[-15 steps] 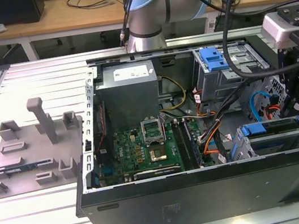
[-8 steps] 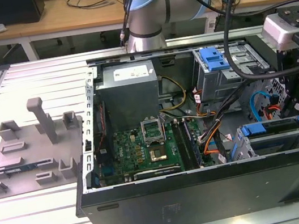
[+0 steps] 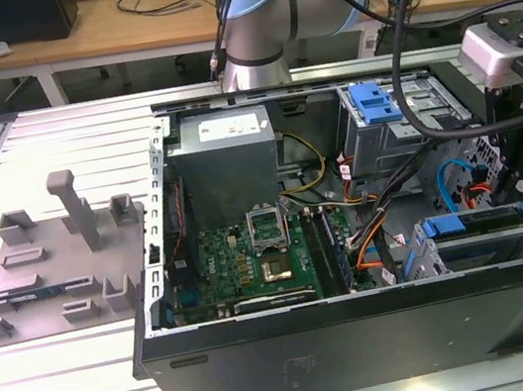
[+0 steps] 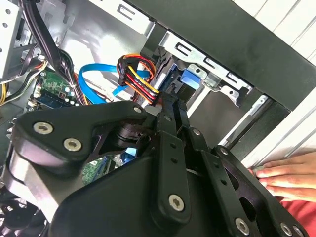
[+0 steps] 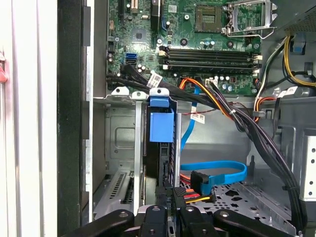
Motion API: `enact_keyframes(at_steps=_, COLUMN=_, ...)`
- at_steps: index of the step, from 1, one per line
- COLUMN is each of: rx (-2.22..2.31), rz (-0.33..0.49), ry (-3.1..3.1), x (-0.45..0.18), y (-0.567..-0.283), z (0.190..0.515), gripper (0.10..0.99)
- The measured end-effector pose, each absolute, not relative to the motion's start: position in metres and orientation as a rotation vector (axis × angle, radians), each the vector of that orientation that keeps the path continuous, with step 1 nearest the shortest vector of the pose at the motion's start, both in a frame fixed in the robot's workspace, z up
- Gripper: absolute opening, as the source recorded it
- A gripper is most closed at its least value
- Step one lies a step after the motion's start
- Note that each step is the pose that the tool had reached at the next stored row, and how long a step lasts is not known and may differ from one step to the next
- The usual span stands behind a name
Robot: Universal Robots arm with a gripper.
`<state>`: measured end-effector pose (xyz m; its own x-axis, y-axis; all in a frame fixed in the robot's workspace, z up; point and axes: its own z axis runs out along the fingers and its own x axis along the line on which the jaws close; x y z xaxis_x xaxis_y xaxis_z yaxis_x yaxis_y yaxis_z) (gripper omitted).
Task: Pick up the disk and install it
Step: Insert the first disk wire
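- The disk [image 5: 161, 128] has its near end hidden behind the gripper [image 5: 167, 217] in the first wrist view.
- A person's hand [image 4: 289, 175] is cut off at the picture's edge.

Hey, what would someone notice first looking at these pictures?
An open computer case lies on its side, green motherboard exposed. In the first wrist view the blue-framed disk sits in the drive cage, the gripper close by it. In the second wrist view a person's hand rests nearby.

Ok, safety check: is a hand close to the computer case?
Yes, in the second wrist view a hand rests beside the case.
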<state>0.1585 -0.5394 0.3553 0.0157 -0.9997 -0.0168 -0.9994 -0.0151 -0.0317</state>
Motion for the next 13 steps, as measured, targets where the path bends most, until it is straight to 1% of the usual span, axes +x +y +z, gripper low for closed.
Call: enact_keyframes(at_steps=13, rx=-2.19, rz=-0.017, ry=2.204, x=0.1585, y=-0.5394, z=0.3537, gripper=0.165)
